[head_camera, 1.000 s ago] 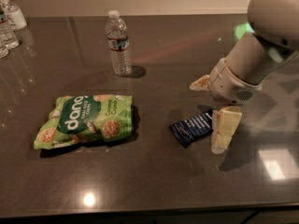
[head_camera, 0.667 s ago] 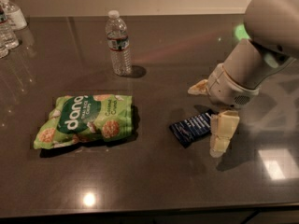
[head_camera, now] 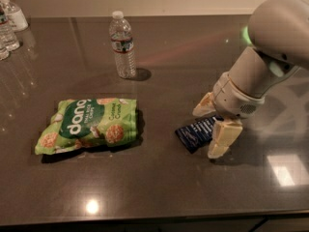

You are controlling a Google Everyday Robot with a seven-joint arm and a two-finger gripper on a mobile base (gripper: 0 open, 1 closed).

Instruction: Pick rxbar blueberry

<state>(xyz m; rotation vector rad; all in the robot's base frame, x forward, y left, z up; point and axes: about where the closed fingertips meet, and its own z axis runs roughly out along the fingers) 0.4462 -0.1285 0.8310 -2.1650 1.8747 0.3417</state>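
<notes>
The hand (head_camera: 213, 123), spread wide, straddles the right end of the rxbar blueberry (head_camera: 194, 133), lying flat on the worktop (head_camera: 159, 187) right of centre; closing and lifting remain.

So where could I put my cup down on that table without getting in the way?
The front strip of the table, below the green chip bag and the rxbar blueberry, is bare; so is the back, right of the water bottle. Avoid the far-left bottles and the open gripper straddling the bar.
</notes>
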